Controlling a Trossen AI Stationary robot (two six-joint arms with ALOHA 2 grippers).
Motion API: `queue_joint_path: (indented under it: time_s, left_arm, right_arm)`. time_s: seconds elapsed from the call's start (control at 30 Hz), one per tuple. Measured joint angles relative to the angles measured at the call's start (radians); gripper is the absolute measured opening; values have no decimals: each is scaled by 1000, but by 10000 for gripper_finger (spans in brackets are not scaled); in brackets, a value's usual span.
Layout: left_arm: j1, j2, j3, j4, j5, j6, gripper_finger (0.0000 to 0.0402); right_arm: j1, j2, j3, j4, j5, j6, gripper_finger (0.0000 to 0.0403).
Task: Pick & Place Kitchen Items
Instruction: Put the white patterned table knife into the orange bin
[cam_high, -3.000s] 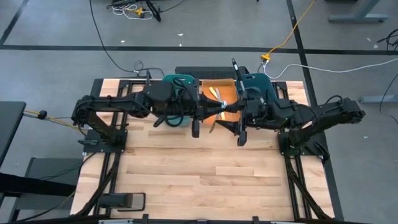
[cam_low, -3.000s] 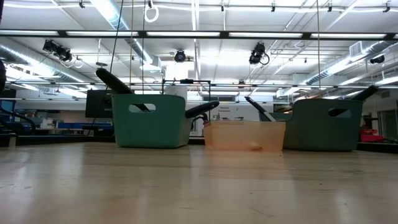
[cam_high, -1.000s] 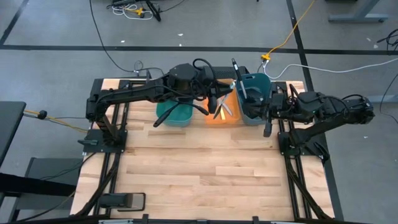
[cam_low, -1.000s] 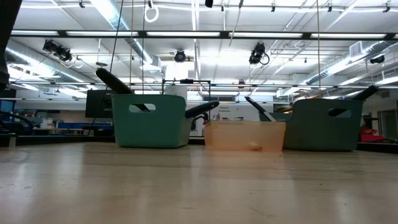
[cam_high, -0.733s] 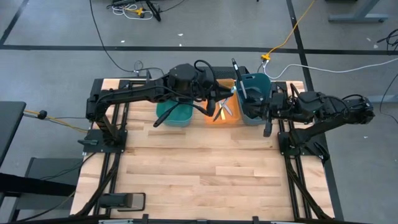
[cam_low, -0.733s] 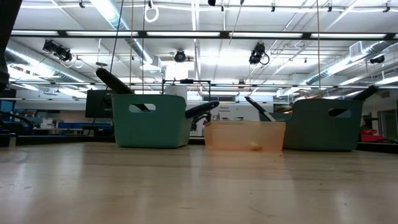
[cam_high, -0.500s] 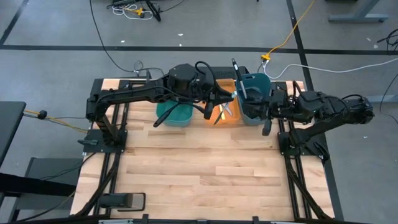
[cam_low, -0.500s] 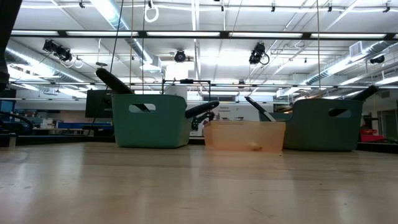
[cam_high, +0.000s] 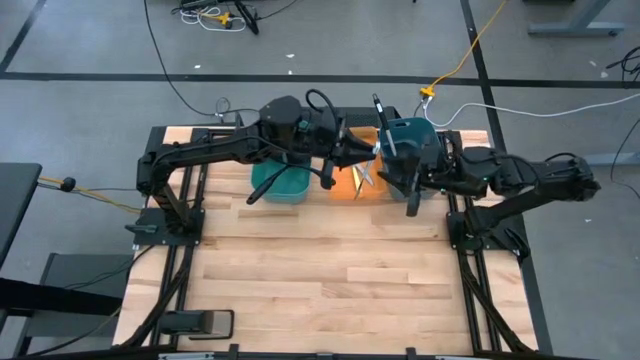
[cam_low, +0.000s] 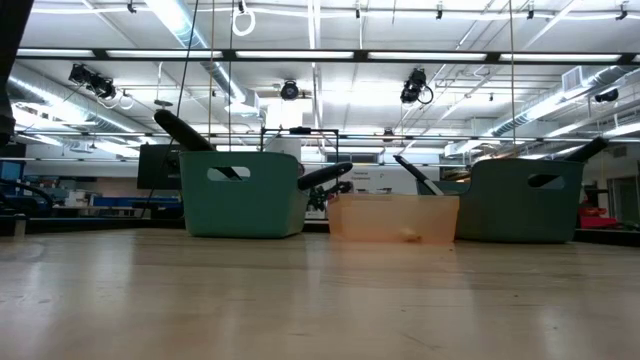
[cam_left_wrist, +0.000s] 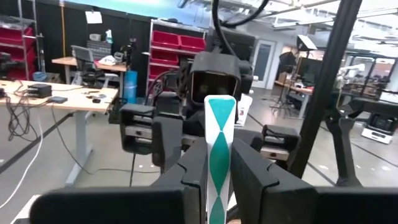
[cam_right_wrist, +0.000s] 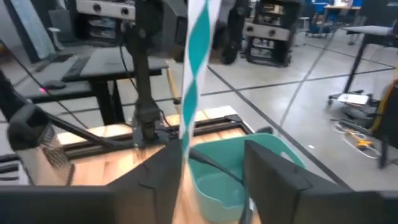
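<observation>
Near the far edge of the worktop (cam_high: 320, 280) stand three containers in a row. The left teal bin (cam_high: 281, 183) carries a black ladle (cam_low: 182, 130) that leans out over its rim toward the left edge. In the low view a second black utensil (cam_low: 326, 176) sticks out over this bin's right rim, toward the tray.

The left gripper (cam_left_wrist: 217, 180) reaches from the left edge across that bin to a spot above the orange tray (cam_high: 362, 170). Its fingers (cam_left_wrist: 194, 171) are pressed close on a slim utensil handle with a teal and white pattern (cam_left_wrist: 219, 149), which stands upright between them.

The tray sits between the two bins, with pale-handled knives (cam_high: 360, 176) lying in it; how many cannot be told.

The right gripper (cam_right_wrist: 214, 168) comes in from the right edge and hangs over the near rim of the right teal bin (cam_high: 412, 135). Its fingers (cam_right_wrist: 273, 177) stand apart. In its wrist view the same striped handle rises beside the inner face of one finger, while the other finger is clear of it; whether the first finger touches the handle cannot be told. A black utensil (cam_high: 379, 112) stands up out of the right bin at its far left corner.
</observation>
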Motion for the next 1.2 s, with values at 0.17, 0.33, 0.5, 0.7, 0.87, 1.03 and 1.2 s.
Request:
queue_joint_path:
  time_s: [0.17, 0.33, 0.5, 0.7, 0.87, 1.03, 1.2]
  left_arm:
    - [-4, 1, 0, 3, 8, 1, 52]
    - [-4, 1, 0, 6, 15, 10, 52]
    - [-4, 1, 0, 7, 34, 13, 52]
    - [-4, 1, 0, 7, 36, 14, 52]
    - [-4, 1, 0, 6, 36, 16, 52]
    - [-4, 1, 0, 6, 35, 16, 52]
    - [-4, 1, 0, 6, 34, 16, 52]
  right_arm:
    - [-26, 36, 0, 61, -109, 25, 223]
    - [-45, 72, 0, 90, -138, 25, 255]
    - [-59, 100, 0, 144, -138, 24, 267]
    - [-69, 112, 0, 171, -138, 25, 255]
    - [-69, 113, 0, 171, -139, 34, 216]
    - [-69, 113, 0, 170, -139, 35, 171]
    - [-69, 113, 0, 170, -179, 36, 133]
